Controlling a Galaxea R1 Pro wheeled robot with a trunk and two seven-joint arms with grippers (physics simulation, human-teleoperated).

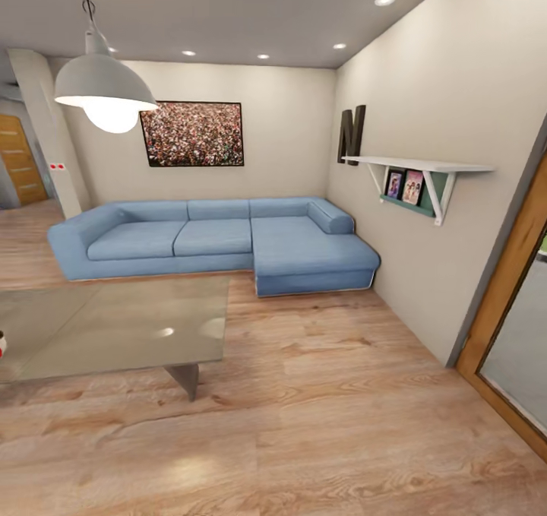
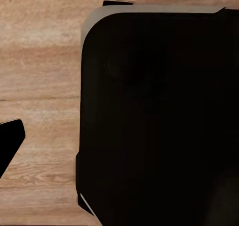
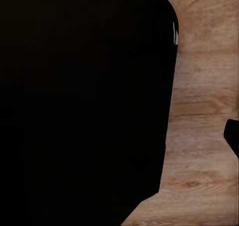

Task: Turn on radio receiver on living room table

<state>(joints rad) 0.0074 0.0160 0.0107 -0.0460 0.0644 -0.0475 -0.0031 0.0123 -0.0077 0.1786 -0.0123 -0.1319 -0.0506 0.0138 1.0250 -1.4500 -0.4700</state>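
The robot is in the living room, and the step in hand looks like getting over to the table (image 1: 114, 318). It is not there yet. The low table with the shiny grey top stands in front of the blue sofa (image 1: 213, 239), on the wood floor (image 1: 327, 425). At the table's near end, furthest from the sofa's long corner seat, a tiny bit of red and white peeks in at the edge of the head view. That is likely the radio receiver (image 1: 2, 343), but so little of it shows that I cannot be sure.

Next, I think the robot has to turn toward that end of the table and roll closer, so the whole radio comes into sight. Only then can an arm reach for its switch.

The arms seem to hang low, close to the robot. Each wrist camera looks down at the floor past a big dark body part (image 2: 159, 121). A small dark tip (image 2: 10, 141) shows at the edge of each wrist view. It is too little to tell if either pincer is open or closed.
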